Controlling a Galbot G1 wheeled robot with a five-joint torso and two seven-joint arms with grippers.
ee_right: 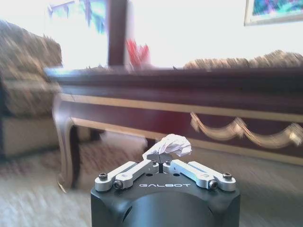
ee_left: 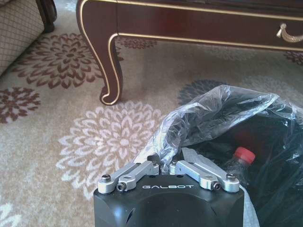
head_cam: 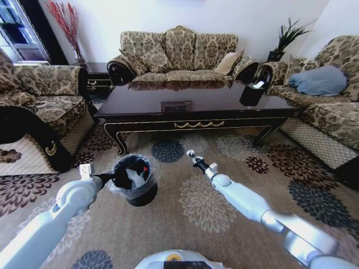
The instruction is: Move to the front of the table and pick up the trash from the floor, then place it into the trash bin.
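Nearest the robot, both arms are reaching forward over the floor [head_cam: 224, 140]. The left gripper [head_cam: 106, 178] is sitting at the bin's [head_cam: 140, 197] 9 o'clock edge, and the head view is hiding its fingertips against the dark rim. The left wrist view is filling that in: the fingers [ee_left: 142, 169] are drawn together, pinching the crinkled clear liner [ee_left: 213, 111] at the lip. That same view is showing a bottle [ee_left: 239, 163] with a red cap lying inside the bin; from the head view only a red speck and a pale shape are making themselves out in there, too small to name.

The right gripper [head_cam: 193, 158] is hanging above the carpet at the bin's 2 o'clock, well apart from it. From the head it is looking like a small pale tip, and what it is carrying is hard to tell. The right wrist view is settling it: the fingers are clamped on a crumpled white paper [ee_right: 170, 144], which is sticking up past the fingertips. Everything behind the paper in that view is blurring.

Farther off, at 12 o'clock, the table [head_cam: 196, 122] is standing across the scene, its gold ornament facing the robot. The left wrist view is cropping it to one curved leg and the front rail. A black box [head_cam: 251, 93] is sitting on the table's far right corner. Sofas [head_cam: 179, 53] are ringing the table, the side ones cut off by the frame.
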